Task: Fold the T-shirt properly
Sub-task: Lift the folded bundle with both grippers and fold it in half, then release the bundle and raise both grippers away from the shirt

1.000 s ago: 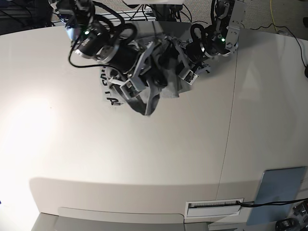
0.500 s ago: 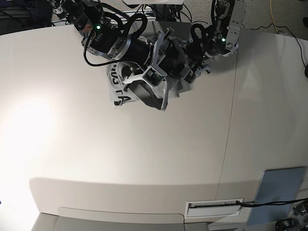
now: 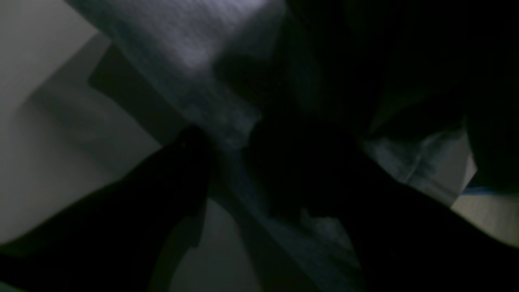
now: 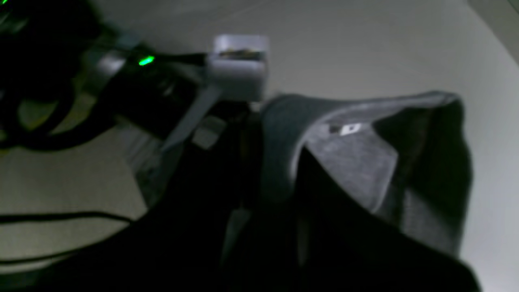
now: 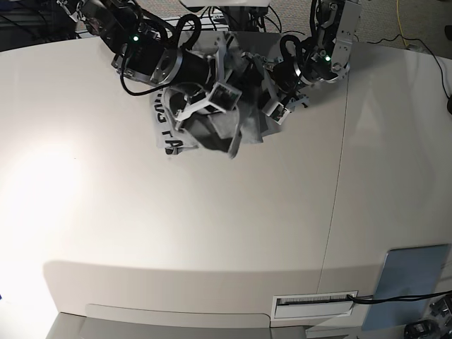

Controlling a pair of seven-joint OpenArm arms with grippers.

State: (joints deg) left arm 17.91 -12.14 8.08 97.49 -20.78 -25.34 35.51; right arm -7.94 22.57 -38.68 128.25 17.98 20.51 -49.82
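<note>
The heather-grey T-shirt point(image 5: 212, 131) lies bunched at the table's far middle, and black lettering point(image 5: 166, 131) shows on its left edge. My right gripper point(image 5: 212, 99) comes in from the upper left and is shut on the T-shirt, holding a fold off the table. The right wrist view shows the collar fabric point(image 4: 352, 158) draped beside the dark fingers. My left gripper point(image 5: 274, 107) stands open at the bundle's right edge. In the dim left wrist view, grey cloth point(image 3: 194, 44) runs between its dark fingers point(image 3: 178, 162).
A seam point(image 5: 337, 176) runs down the white table point(image 5: 176, 233) right of centre. A blue-grey panel point(image 5: 413, 282) and a white slot point(image 5: 314, 304) sit at the front right. Cables point(image 5: 233, 18) crowd the far edge behind both arms.
My right arm has turned its wrist, carrying the gripped fold slightly to the right. The lettered edge shifted with it. The left arm has stayed put.
</note>
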